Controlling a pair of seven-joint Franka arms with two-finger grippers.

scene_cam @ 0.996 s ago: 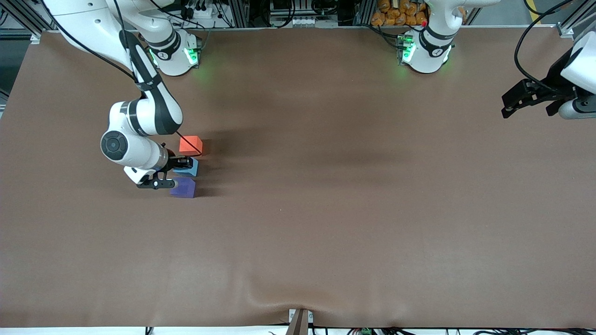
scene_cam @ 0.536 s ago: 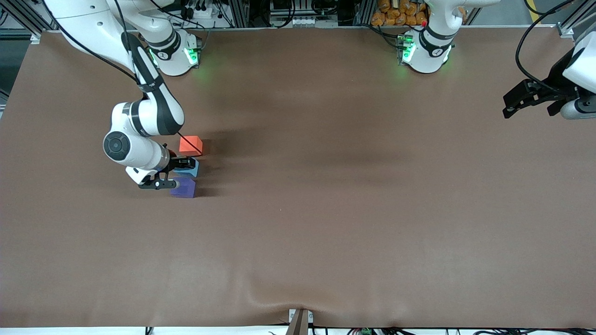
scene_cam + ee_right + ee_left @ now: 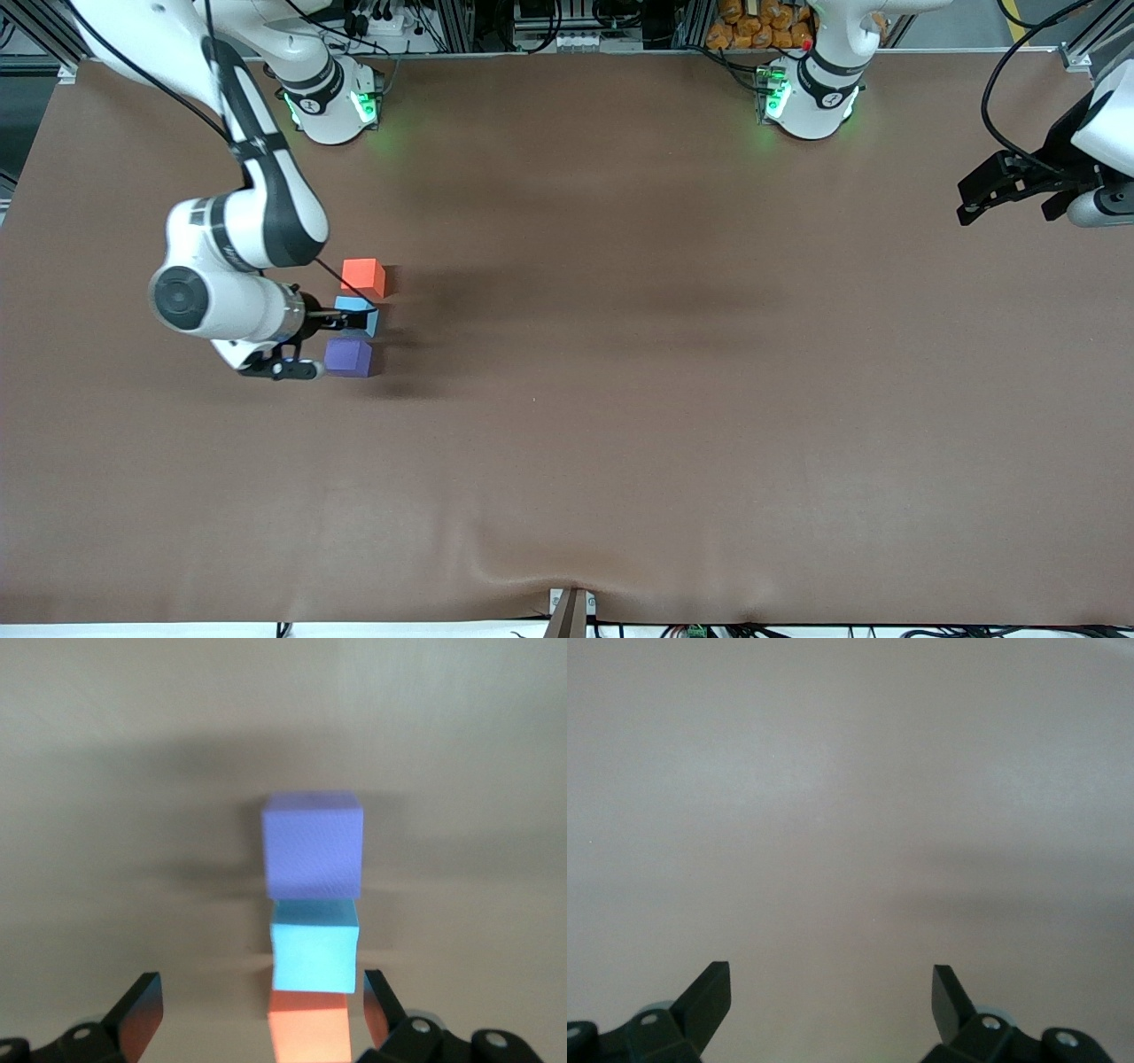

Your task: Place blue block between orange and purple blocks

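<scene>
We find the right gripper (image 3: 330, 321) at the middle left of the front view, its fingers (image 3: 142, 1005) spread apart and holding nothing, just beside the row of cubes on the side toward the right arm's end of the table. The blue block (image 3: 357, 313) rests on the brown table (image 3: 673, 372) between the other two: the orange block (image 3: 363, 276) sits just above it in the frame, farther from the front camera, and the purple block (image 3: 348, 357) just below it, nearer that camera. In the right wrist view we see the three cubes lined up, blue (image 3: 314, 944) touching or nearly touching both neighbours. At the upper right edge of the frame, the left gripper (image 3: 1005, 186) waits over the table's end with its fingers (image 3: 709, 992) wide apart, nothing between them.
</scene>
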